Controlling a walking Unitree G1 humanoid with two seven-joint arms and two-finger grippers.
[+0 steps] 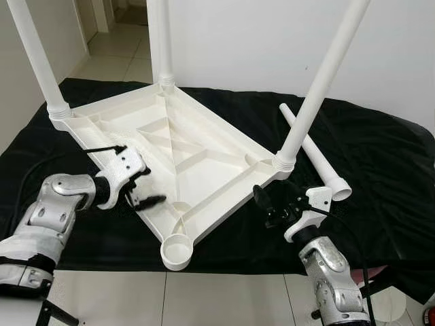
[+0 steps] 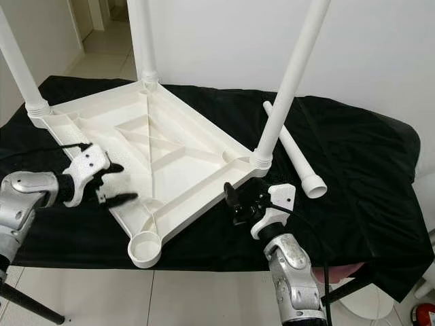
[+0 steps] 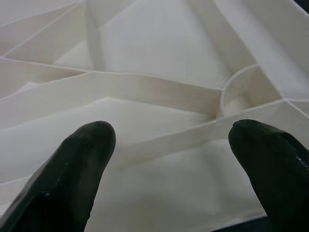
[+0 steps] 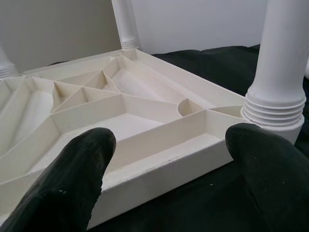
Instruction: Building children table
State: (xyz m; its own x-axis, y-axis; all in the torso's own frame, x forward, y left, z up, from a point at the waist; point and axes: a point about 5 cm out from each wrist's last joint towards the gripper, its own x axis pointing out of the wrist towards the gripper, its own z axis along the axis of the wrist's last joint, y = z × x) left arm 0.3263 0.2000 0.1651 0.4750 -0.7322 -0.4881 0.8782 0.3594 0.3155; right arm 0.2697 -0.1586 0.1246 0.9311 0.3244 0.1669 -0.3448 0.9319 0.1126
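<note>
Already three legs stand screwed into the upturned tabletop (image 1: 177, 146) at centre frame; the fourth leg (image 1: 314, 153) lies loose at right, its socket (image 1: 177, 251) at lower centre empty. Both the left gripper (image 1: 139, 193) and right gripper (image 1: 275, 204) hover with jaws apart, holding nothing.

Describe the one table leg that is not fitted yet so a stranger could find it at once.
On the black cloth lies an upside-down white tabletop with three legs standing upright in its corners. The loose leg lies flat on the cloth beside its right corner, the only leg lying down.
</note>
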